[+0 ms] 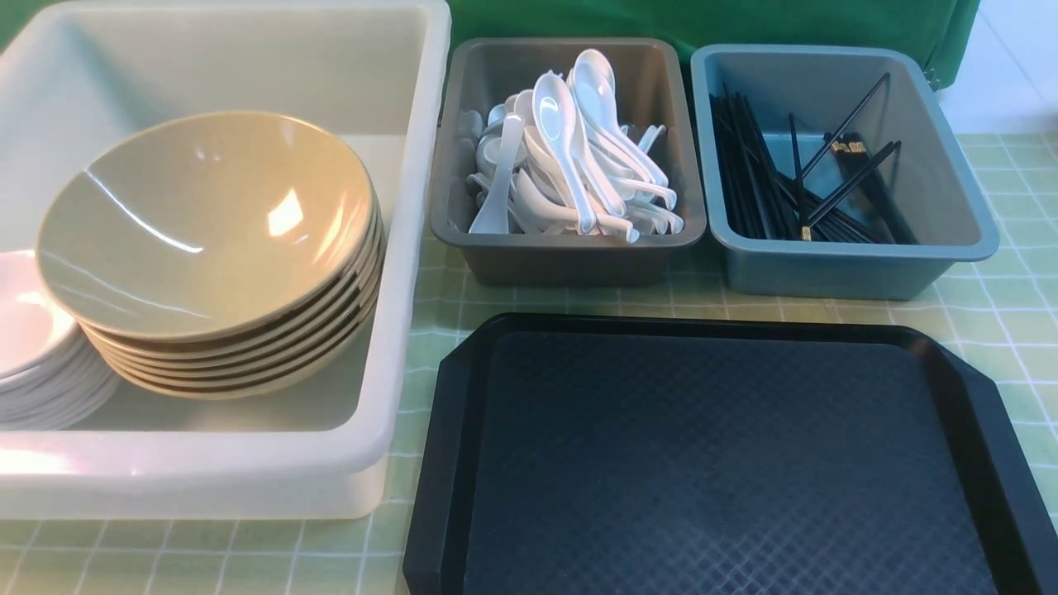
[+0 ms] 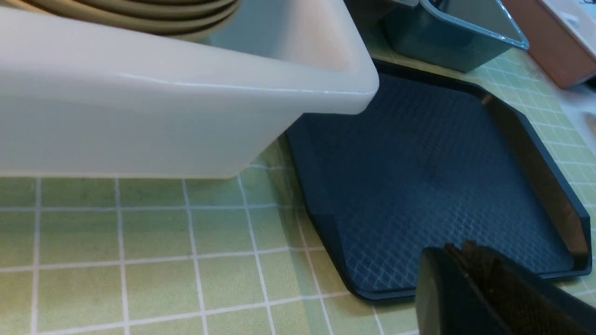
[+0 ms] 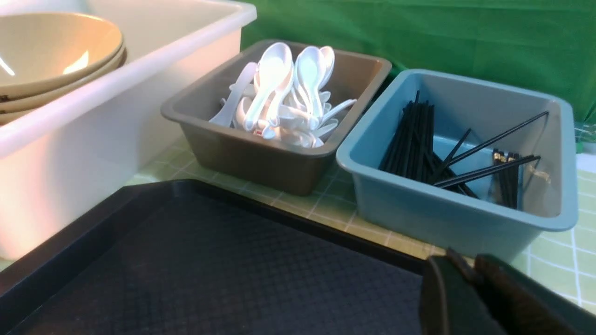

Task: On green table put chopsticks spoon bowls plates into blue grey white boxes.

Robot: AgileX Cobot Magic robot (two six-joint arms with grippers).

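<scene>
Bowls (image 1: 207, 240), glossy tan with thin dark rims, sit stacked inside the big white box (image 1: 397, 248) on the left of the table (image 1: 1000, 306), which wears a pale green cloth with a light grid. Tucked beside that stack, at the left edge of the same box, is a pile of shiny white plates (image 1: 33, 347). The dark grey box (image 1: 570, 256) in the middle is heaped with glossy white spoons (image 1: 570, 157), scoops pointing every which way. Just right of it, the blue box (image 1: 860, 264) holds the thin black chopsticks (image 1: 793, 190): most lie bundled along its left side, a few lean crosswise, and some show small gold bands. In front of the two small boxes lies a black tray (image 1: 711, 463) with a diamond-textured floor and clipped corners, nothing on it.

Left gripper (image 2: 465, 260) hangs well above the table, short of the tray's front edge, fingers together and holding nothing. Right gripper (image 3: 465, 267) is held high, well back from the blue box, fingers nearly together with only a thin slit between them, also holding nothing.
</scene>
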